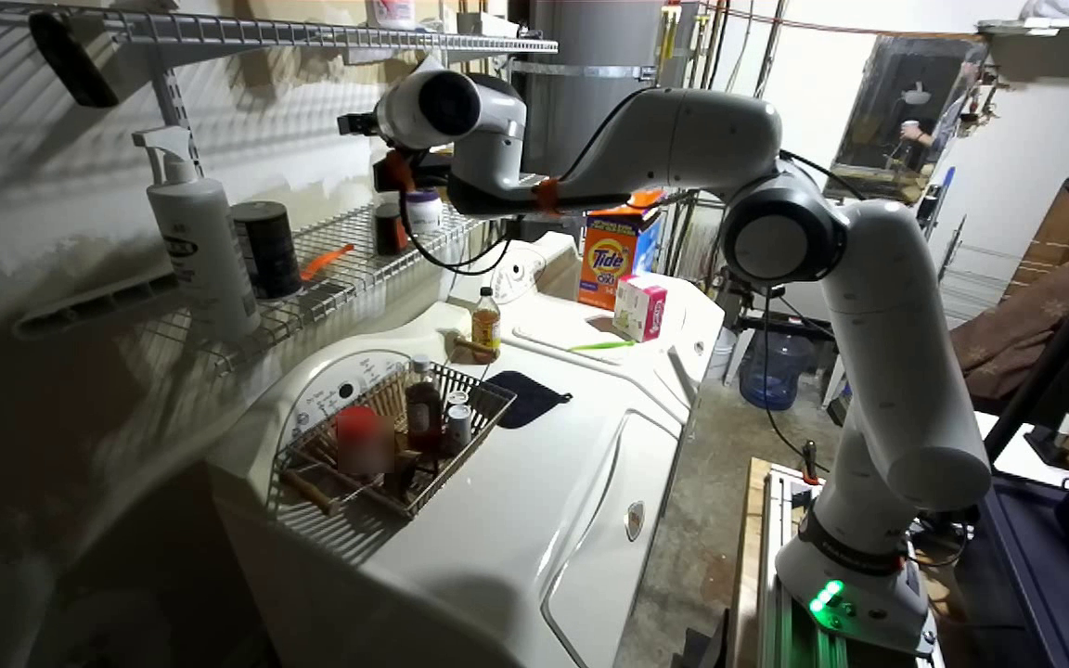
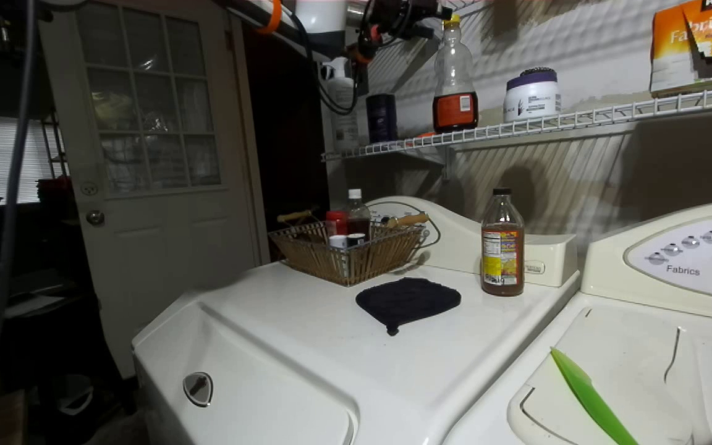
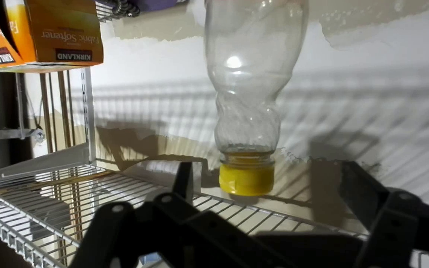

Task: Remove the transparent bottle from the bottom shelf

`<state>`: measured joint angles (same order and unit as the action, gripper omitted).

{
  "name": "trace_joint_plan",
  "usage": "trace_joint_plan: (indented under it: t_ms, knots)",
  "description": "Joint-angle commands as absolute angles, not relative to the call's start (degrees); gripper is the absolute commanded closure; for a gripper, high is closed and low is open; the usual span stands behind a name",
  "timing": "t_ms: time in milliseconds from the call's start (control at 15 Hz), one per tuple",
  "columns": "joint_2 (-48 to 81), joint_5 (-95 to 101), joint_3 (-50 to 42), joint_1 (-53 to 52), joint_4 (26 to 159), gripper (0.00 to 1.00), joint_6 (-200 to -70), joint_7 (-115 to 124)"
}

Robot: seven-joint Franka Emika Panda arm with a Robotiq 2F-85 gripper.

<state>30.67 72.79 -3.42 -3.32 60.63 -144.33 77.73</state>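
Note:
The transparent bottle [image 2: 455, 68] stands upright on the bottom shelf [image 2: 609, 118], with a yellow cap, clear upper half and dark lower part with a red label. In an exterior view only its lower part [image 1: 392, 232] shows; the arm hides the top. The bottom shelf also shows there [image 1: 349, 278]. In the upside-down wrist view the clear bottle [image 3: 253, 56] hangs cap-down in the picture. My gripper [image 3: 267, 169] is open and empty; the cap appears within the gap, nearer the left-hand finger. In an exterior view the gripper [image 2: 442, 12] is at cap height. Contact is not visible.
A white tub [image 2: 532, 99] and dark can [image 2: 382, 117] flank the bottle. A white spray bottle [image 1: 205, 250] and fabric softener box [image 2: 702, 49] share the shelf. An upper wire shelf [image 1: 312, 33] is above. A basket [image 2: 356, 259] and amber bottle [image 2: 503, 247] stand on the dryer.

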Motion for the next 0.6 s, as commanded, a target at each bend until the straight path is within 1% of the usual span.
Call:
trace_joint_plan:
  t_ms: [0, 67, 133, 200, 333, 533]
  knots:
    - [34.86, 77.48, -5.63, -4.27, 55.11, 0.00, -145.64, 82.33]
    - [35.61, 78.66, -6.14, -4.40, 54.19, 0.00, -146.00, 83.54]
    - [36.13, 79.66, -6.50, -4.50, 53.55, 0.09, -146.14, 84.30]
    - [36.76, 80.65, -6.96, -4.63, 52.82, 0.28, -146.43, 85.29]
    - [37.64, 82.09, -7.57, -4.76, 51.81, 0.41, -146.62, 86.53]
    - [38.63, 83.71, -8.29, -4.91, 50.72, 0.64, -146.57, 87.43]
